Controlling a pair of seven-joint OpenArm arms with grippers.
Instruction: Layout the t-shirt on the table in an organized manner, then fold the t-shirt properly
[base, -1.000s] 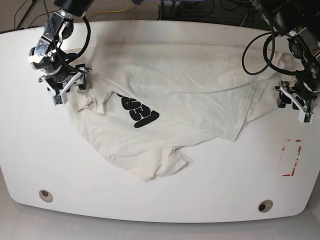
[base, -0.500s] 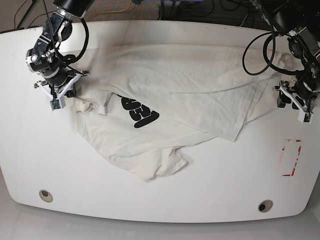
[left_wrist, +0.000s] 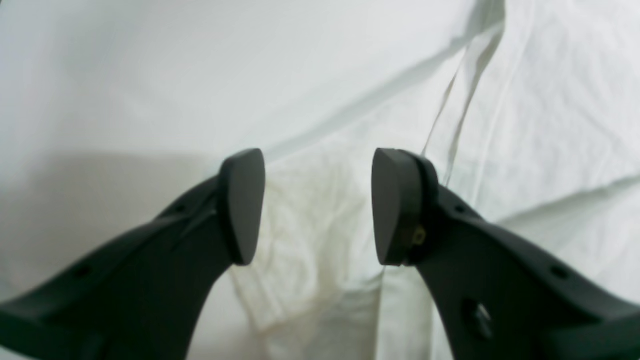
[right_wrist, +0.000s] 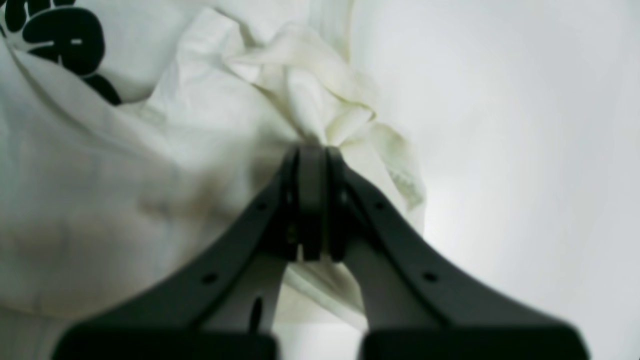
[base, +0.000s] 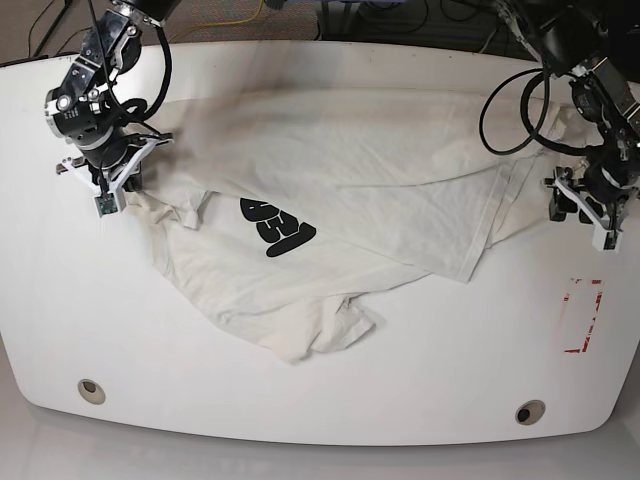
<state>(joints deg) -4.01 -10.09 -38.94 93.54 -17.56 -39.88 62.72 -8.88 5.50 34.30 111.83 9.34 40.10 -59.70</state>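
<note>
Left wrist view: black left gripper (left_wrist: 317, 207) poised with fingers well apart, nothing between them, hovering over a hemmed edge of the white short-sleeved cotton t-shirt (left_wrist: 525, 115) where cloth meets the glossy white tabletop (left_wrist: 150, 70); likely lined up to take that edge for spreading; no writing visible here. Right wrist view: black right gripper (right_wrist: 312, 165) with fingers pressed together on a bunched, puckered fold of the t-shirt (right_wrist: 310, 95), cloth gathered into creases at the tips, presumably pinched so the corner can be drawn outward; bold black lettering (right_wrist: 65, 40) cut off at the upper left corner, too partial to read; bare table (right_wrist: 525, 150) to the right. Base view: t-shirt (base: 350, 170) lying crumpled and folded over itself across the middle of the table (base: 320, 400), not yet laid flat; right gripper (base: 112, 185) clamped at the garment's near-right corner, left gripper (base: 590, 205) spread at the opposite edge, placed at the two far ends seemingly for stretching the cloth between them; black lettering (base: 278, 226) upside down and partly hidden, unreadable; red tape rectangle (base: 581, 315) off to one side, well apart from the cloth; two round grey grommet holes (base: 91, 390) near the front edge.
</note>
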